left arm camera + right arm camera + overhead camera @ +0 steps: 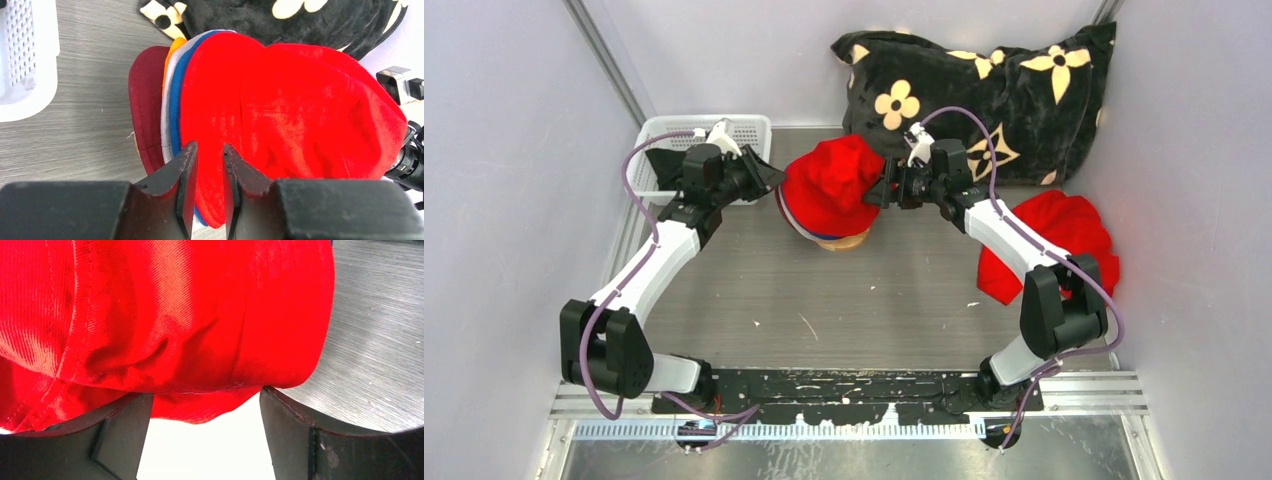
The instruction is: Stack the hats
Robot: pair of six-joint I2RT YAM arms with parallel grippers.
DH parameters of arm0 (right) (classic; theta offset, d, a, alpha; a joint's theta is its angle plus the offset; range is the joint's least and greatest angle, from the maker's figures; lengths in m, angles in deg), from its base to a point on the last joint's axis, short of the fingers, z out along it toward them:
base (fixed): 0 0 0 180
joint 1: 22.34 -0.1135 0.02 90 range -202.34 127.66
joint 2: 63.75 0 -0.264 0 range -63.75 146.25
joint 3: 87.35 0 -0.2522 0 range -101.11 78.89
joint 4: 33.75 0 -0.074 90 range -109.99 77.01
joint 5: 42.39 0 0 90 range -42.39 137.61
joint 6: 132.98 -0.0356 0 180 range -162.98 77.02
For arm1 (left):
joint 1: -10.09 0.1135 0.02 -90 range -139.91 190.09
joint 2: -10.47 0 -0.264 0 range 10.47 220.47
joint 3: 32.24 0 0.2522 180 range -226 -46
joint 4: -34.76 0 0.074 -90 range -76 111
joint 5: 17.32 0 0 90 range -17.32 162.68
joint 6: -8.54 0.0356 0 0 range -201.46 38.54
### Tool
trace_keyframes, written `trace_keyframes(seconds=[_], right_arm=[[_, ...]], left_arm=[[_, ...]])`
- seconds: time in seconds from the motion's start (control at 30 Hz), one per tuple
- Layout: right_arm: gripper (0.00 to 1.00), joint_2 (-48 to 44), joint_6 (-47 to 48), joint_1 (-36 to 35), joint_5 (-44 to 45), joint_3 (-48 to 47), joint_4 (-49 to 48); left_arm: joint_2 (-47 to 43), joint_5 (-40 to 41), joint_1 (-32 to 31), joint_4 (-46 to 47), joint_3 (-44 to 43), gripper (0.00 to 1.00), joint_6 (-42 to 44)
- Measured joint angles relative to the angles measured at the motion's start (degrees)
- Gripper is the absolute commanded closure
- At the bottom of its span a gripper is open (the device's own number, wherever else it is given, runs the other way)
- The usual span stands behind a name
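The stack stands mid-worktop (824, 300), just in front of the black flowered pillow (984, 90). The red hat (300, 100) is on top, and the brims of the blue hat (176, 100), pale grey hat (167, 110), orange hat (172, 55) and maroon hat (147, 100) fan out beneath it. The left end effector (207, 150) sits at the red brim with its jaws only narrowly parted. Red cloth shows through the slit, and nothing looks pinched. The right end effector (205, 392) gapes wide at the opposite side, with the red hat's edge sagging into its mouth and lying over one finger (120, 435). That drape looks like the main hazard: if the right arm pulls straight back, the finger could catch the hem and drag the red hat off, or tip the whole soft pile toward the red cloth bundle (1064, 235). The left jaws could likewise snag a brim if they lift away at an angle. The brims are not lined up, so the pile probably shifts easily under any sideways nudge. A dark shape (662, 165) lies in the white basket (754, 125), possibly the black hat, though I cannot tell. If it is, one hat is not yet stacked.
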Motion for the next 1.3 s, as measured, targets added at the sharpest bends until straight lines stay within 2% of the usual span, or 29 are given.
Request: trace_keyframes(seconds=[0.27, 0.87, 1.1, 1.2, 1.3], right_arm=[[0.17, -0.2, 1.4, 0.0, 2.1, -0.8, 1.6], [0.17, -0.5, 1.5, 0.5, 2.9, -1.3, 2.1], [0.17, -0.5, 1.5, 0.5, 2.9, -1.3, 2.0], [0.17, -0.5, 1.5, 0.5, 2.9, -1.3, 2.0], [0.17, -0.5, 1.5, 0.5, 2.9, -1.3, 2.0]], left_arm=[[0.0, -0.9, 0.0, -0.9, 0.0, 0.67, -0.3], [3.3, -3.2, 0.0, -0.4, 0.1, 0.66, -0.5], [3.3, -3.8, 0.0, 4.0, 2.6, 0.67, -1.8], [3.4, -4.3, 0.0, 7.6, 4.7, 0.75, -3.0], [3.7, -4.5, 0.1, 11.8, 7.0, 0.98, -4.7]])
